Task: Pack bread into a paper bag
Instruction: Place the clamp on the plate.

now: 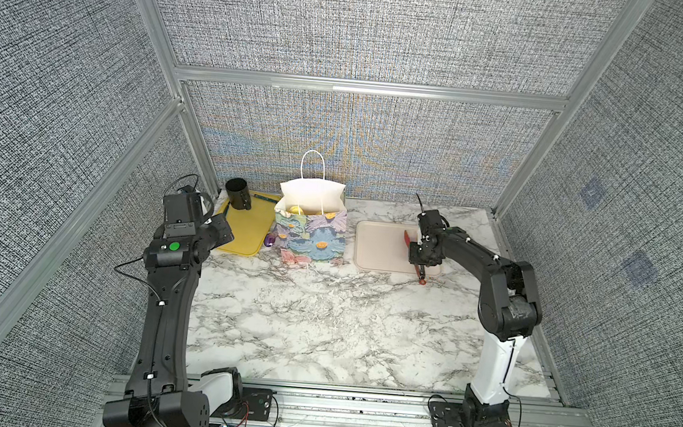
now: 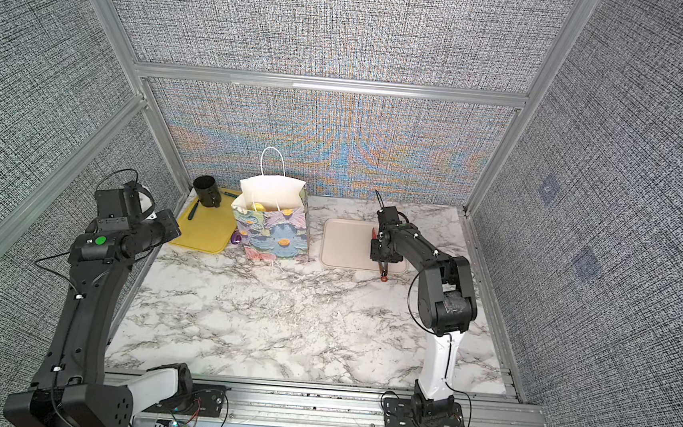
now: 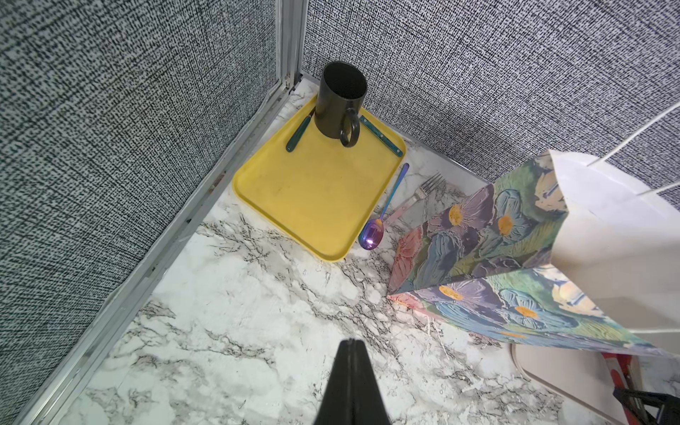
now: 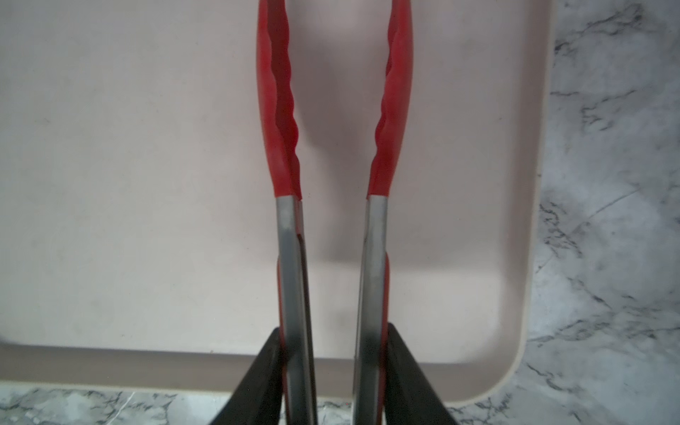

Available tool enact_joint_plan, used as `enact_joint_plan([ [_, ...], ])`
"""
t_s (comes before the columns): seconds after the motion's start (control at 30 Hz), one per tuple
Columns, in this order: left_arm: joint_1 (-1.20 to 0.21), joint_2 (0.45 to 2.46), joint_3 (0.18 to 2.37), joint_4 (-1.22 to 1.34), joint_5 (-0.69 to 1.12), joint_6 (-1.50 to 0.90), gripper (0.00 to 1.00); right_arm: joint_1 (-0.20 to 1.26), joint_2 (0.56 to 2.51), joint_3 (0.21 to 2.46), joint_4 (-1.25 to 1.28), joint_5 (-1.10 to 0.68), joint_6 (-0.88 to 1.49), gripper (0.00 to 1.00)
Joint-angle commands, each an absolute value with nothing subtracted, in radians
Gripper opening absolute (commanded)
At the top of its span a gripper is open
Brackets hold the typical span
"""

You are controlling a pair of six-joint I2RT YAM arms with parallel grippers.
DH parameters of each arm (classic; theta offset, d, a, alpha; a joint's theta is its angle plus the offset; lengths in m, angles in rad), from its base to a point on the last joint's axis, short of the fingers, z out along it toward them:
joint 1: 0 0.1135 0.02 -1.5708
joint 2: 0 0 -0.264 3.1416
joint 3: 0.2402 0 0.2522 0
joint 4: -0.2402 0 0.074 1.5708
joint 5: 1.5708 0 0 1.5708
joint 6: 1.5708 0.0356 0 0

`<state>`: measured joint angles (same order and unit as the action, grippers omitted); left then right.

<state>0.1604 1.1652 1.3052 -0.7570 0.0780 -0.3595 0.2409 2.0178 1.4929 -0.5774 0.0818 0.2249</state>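
Right pincer (image 4: 335, 331) is clamped on tongs (image 4: 283, 110); left pincer (image 3: 351, 346) is pressed together. Bread (image 1: 299, 210), seemingly inside the bag (image 1: 313, 237) between both pincers, is judged light, slippery, best taken mid-body.

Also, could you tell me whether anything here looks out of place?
Yes: an iridescent purple spoon and a metal fork lie off the yellow tray, on the marble table beside the floral paper bag.
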Motion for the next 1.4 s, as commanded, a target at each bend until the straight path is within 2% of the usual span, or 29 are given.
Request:
enact_joint_plan([
  [0.0,0.162,1.161,1.307,-0.745,0.081,-0.359,0.05,0.239,2.034,1.506,-0.622,0.079,0.223,0.43],
  [0.27,0.162,1.155,1.302,-0.748,0.070,-0.353,0.07,0.238,2.096,1.539,-0.697,0.065,0.209,0.51],
  [0.37,0.161,1.159,1.306,-0.756,0.062,-0.358,0.18,0.238,2.103,1.544,-0.711,0.056,0.205,0.58],
  [0.43,0.162,1.162,1.312,-0.762,0.062,-0.358,0.38,0.238,2.103,1.552,-0.723,0.044,0.202,0.64],
  [0.5,0.161,1.163,1.318,-0.767,0.054,-0.358,0.53,0.238,2.084,1.552,-0.721,0.041,0.198,0.68],
  [0.63,0.161,1.160,1.326,-0.769,0.049,-0.348,0.73,0.239,2.024,1.555,-0.721,0.047,0.190,0.74],
  [0.67,0.162,1.160,1.331,-0.771,0.051,-0.344,0.81,0.238,2.000,1.553,-0.718,0.048,0.189,0.77],
  [0.7,0.161,1.159,1.334,-0.774,0.047,-0.342,0.98,0.238,1.978,1.554,-0.718,0.048,0.186,0.79],
  [0.73,0.161,1.161,1.338,-0.776,0.045,-0.341,1.00,0.238,1.957,1.553,-0.718,0.048,0.184,0.95],
  [0.77,0.161,1.163,1.341,-0.777,0.043,-0.340,1.00,0.239,1.929,1.548,-0.715,0.051,0.184,0.99],
  [0.97,0.161,1.180,1.350,-0.798,0.031,-0.339,1.00,0.239,1.772,1.478,-0.679,0.078,0.174,0.99],
  [1.07,0.161,1.171,1.342,-0.791,0.018,-0.347,0.99,0.238,1.726,1.457,-0.674,0.147,0.202,0.99],
  [1.27,0.162,1.159,1.305,-0.768,0.055,-0.347,1.00,0.236,1.405,1.191,-0.409,0.260,0.327,0.99],
  [1.37,0.162,1.160,1.261,-0.736,0.055,-0.343,1.00,0.237,1.310,1.105,-0.363,0.392,0.382,0.99],
])
